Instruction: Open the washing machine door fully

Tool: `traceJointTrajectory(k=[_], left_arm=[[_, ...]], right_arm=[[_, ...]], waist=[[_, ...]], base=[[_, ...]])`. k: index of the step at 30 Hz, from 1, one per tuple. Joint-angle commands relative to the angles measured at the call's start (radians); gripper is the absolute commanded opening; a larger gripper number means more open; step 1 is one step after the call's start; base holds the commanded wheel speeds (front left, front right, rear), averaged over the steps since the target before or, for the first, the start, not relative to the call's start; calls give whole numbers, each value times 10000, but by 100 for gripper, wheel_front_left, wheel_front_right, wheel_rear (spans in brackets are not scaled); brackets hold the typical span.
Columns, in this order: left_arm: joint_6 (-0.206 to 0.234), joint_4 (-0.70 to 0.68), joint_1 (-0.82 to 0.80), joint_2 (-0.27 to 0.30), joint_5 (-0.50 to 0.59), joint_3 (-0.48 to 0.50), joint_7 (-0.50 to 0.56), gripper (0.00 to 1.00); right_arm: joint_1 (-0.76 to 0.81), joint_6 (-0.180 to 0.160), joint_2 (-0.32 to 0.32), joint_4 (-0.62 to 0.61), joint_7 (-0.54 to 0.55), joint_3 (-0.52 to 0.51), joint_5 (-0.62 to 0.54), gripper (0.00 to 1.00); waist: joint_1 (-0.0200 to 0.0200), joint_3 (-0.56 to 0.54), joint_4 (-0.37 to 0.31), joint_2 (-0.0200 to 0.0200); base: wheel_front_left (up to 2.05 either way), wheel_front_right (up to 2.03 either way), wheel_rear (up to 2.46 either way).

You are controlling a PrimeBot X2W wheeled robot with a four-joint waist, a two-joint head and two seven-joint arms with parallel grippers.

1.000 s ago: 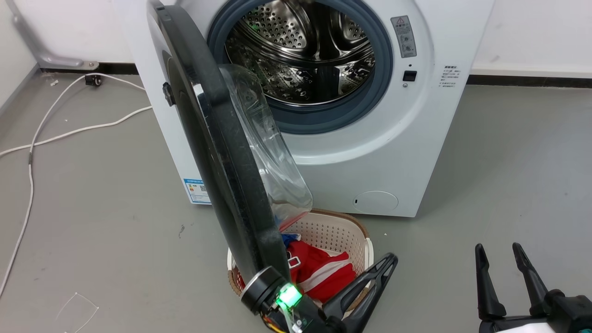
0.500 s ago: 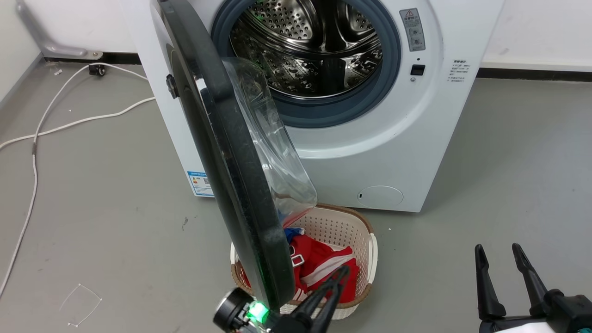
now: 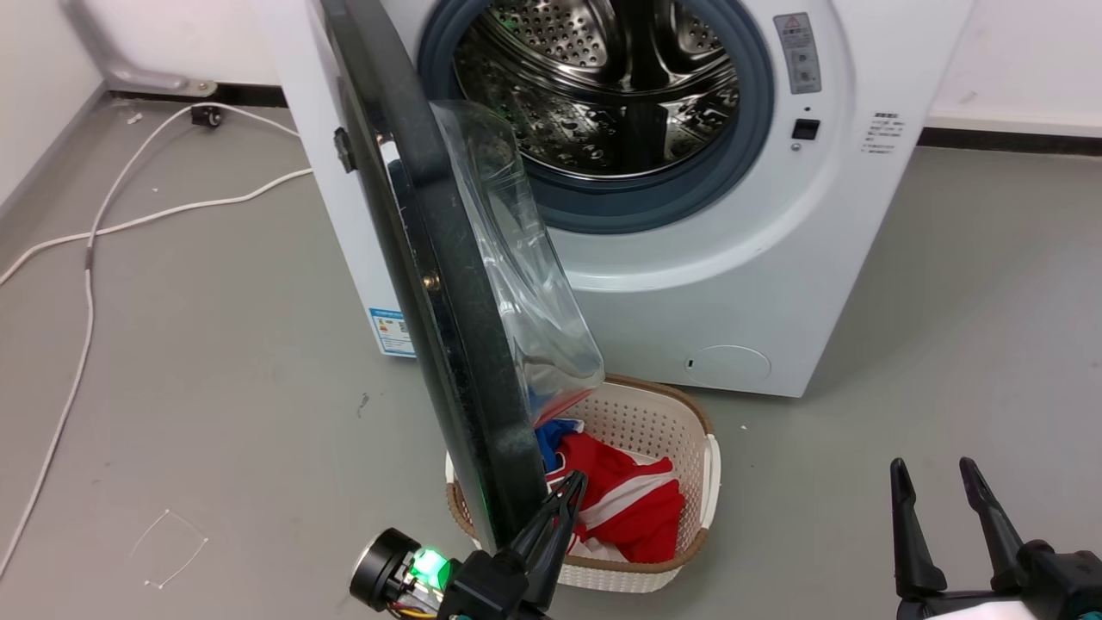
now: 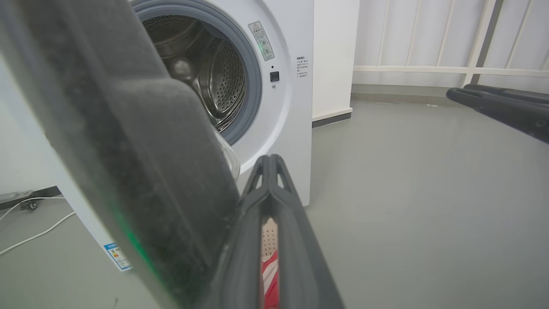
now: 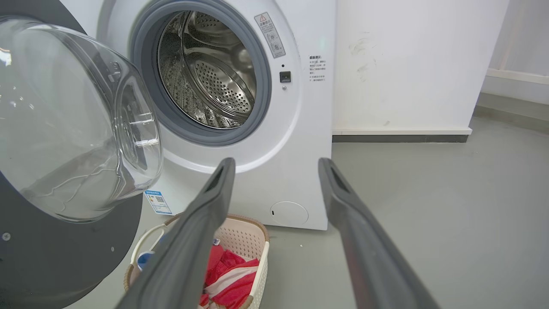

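The white washing machine (image 3: 689, 284) stands with its steel drum (image 3: 603, 86) exposed. Its black washing machine door (image 3: 448, 344) hangs swung out on the left hinge, edge-on to me, with the clear glass bowl (image 3: 525, 284) bulging to the right. My left gripper (image 3: 572, 484) is shut, its fingers lying along the inner side of the door's lower rim with nothing held. In the left wrist view the door (image 4: 128, 150) looms just left of the closed left gripper (image 4: 270, 159). My right gripper (image 3: 934, 472) stands open at the lower right, apart from the machine, also seen as the right gripper (image 5: 275, 164).
A white woven-rim laundry basket (image 3: 689, 409) with red cloth (image 3: 628, 508) sits on the floor under the door's edge, before the machine. A white cable (image 3: 86, 258) trails across the grey floor at the left. White walls stand behind and to the right.
The head camera has shifted, sliding the scene rightwards. My left gripper stayed shut and moved left, up against the door's inner rim. The right gripper stayed put.
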Motion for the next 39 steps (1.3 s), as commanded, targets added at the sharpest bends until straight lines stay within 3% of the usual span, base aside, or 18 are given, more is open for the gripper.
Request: traceJointTrajectory(k=[1, 20, 27, 39], left_arm=[[56, 78, -152, 95, 33, 185, -19, 0], [425, -456, 379, 186, 24, 1426, -12, 0], [747, -515, 379, 314, -318, 2804, -14, 0], [532, 16, -474, 470, -931, 5553, -22, 0]], right_arm=[[-133, -3, 25, 35, -17, -15, -11, 100], [-269, -3, 22, 181, -17, -5, -1, 100], [-393, -3, 21, 197, -17, -3, -137, 100], [-862, -3, 21, 101, -17, 1, -521, 100]], waist=[[0, 3, 107, 0], [0, 339, 1780, 0], [0, 553, 2056, 0], [0, 1381, 2004, 0]], base=[[0, 0, 0], [0, 0, 0], [0, 0, 0], [0, 0, 0]])
